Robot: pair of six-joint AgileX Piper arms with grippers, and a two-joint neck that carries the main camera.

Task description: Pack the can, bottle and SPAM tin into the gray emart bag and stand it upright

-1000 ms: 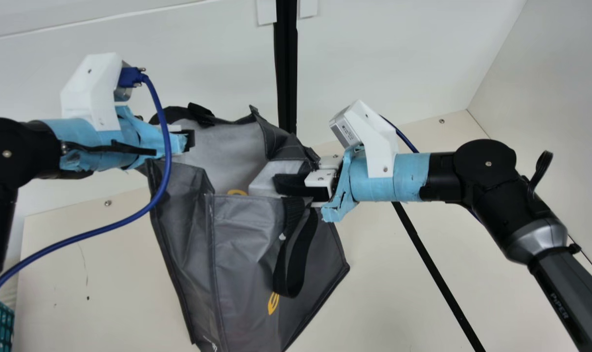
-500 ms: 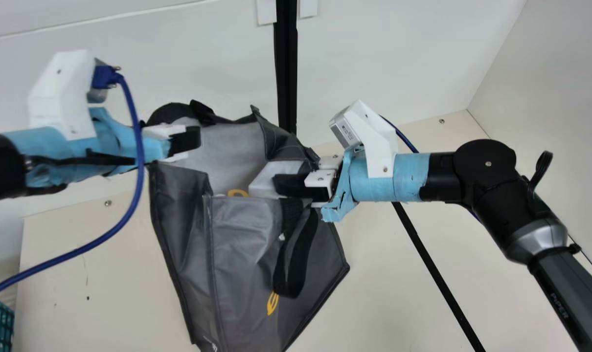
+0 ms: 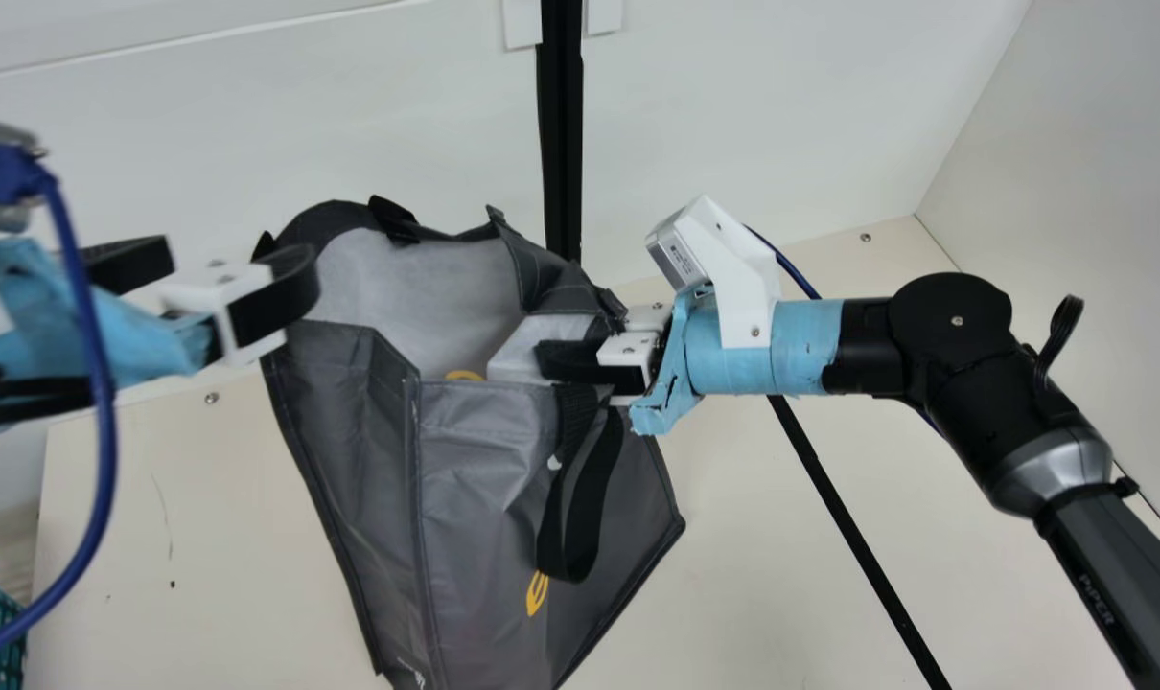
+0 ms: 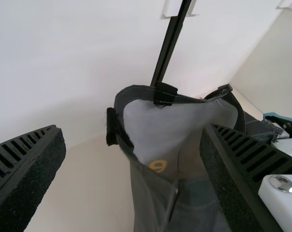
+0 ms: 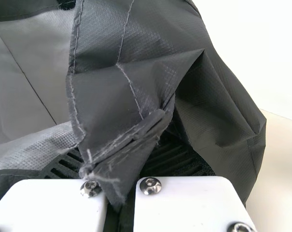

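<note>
Gray bag (image 3: 489, 479): gripped at its rim between the arms, mouth opened (some yellow is seen inside)
Left gripper (image 3: 240, 271): spread wide near the mouth
Right gripper (image 3: 553, 362): clamped on folded bag fabric

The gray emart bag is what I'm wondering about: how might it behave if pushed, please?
The gray emart bag would probably buckle, as its wall creases beside the right gripper. Its flat, seamed panels suggest some stiffness, though. The black handle hangs loose and would likely swing.
</note>
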